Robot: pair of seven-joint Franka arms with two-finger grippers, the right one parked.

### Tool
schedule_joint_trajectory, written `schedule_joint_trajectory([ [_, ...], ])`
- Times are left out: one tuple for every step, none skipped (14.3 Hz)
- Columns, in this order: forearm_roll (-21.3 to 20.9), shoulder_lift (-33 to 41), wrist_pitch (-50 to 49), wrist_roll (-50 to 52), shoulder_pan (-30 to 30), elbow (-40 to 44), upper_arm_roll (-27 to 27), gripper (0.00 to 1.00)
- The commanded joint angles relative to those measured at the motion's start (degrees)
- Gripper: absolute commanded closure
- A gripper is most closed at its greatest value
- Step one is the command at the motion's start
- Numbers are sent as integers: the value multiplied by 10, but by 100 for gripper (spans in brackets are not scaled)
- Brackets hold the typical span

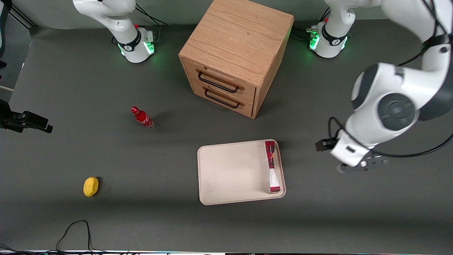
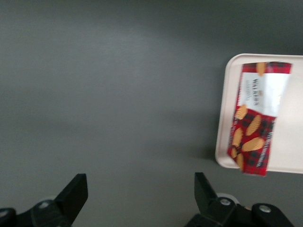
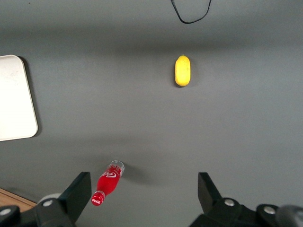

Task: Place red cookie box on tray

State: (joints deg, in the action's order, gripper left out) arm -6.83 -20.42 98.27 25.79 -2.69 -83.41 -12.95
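Observation:
The red cookie box lies flat on the cream tray, along the tray's edge toward the working arm's end of the table. In the left wrist view the red cookie box shows its white section and cookie pictures, resting on the tray with one end over the rim. My gripper hangs above bare table beside the tray, apart from the box. It is open and nothing sits between its fingers.
A wooden drawer cabinet stands farther from the front camera than the tray. A small red bottle and a yellow lemon-like object sit toward the parked arm's end of the table. A black cable lies near the front edge.

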Motion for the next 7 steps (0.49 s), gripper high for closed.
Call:
schedule_joint_trajectory([
  [33, 93, -5, -63, 72, -98, -3, 0],
  [33, 119, -10, -77, 80, -119, -1, 0],
  [34, 146, -10, -89, 90, -146, 3, 0],
  [34, 177, -11, -110, 85, -172, 26, 0],
  [34, 202, -11, -128, 74, -193, 51, 0],
  [34, 216, -16, -139, 65, -200, 76, 0],
  [34, 226, -27, -158, 61, -200, 98, 0],
])
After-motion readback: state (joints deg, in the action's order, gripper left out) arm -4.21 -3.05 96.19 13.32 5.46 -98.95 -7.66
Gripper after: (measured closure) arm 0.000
